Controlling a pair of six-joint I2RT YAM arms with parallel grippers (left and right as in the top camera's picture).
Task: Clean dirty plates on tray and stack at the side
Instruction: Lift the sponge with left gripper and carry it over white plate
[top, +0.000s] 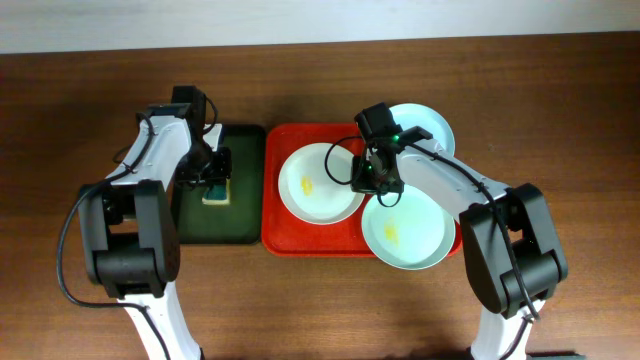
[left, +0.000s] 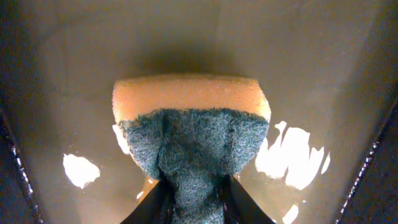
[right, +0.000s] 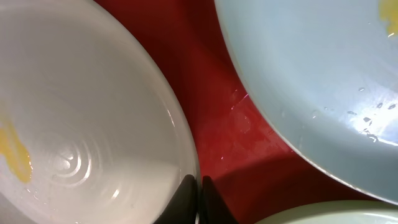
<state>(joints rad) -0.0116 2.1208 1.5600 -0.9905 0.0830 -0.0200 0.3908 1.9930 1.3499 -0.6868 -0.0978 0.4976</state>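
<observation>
On the red tray (top: 275, 215) lie three plates. The white plate (top: 320, 183) has a yellow smear, and so does the mint green plate (top: 405, 230). The pale blue plate (top: 425, 125) sits at the far right corner. My right gripper (top: 375, 180) is shut on the white plate's right rim; in the right wrist view the gripper (right: 199, 180) pinches that rim of the white plate (right: 81, 124), beside the blue plate (right: 311, 81). My left gripper (top: 213, 180) is over the dark green tray (top: 240, 140), squeezing a yellow sponge (left: 193, 99) by its green scouring pad.
The dark green tray (left: 62, 93) lies just left of the red tray, touching it. Brown tabletop (top: 560, 120) surrounds both trays. Red tray floor (right: 236, 124) shows between the white and blue plates. The mint plate's edge (right: 323, 214) is close to my right fingers.
</observation>
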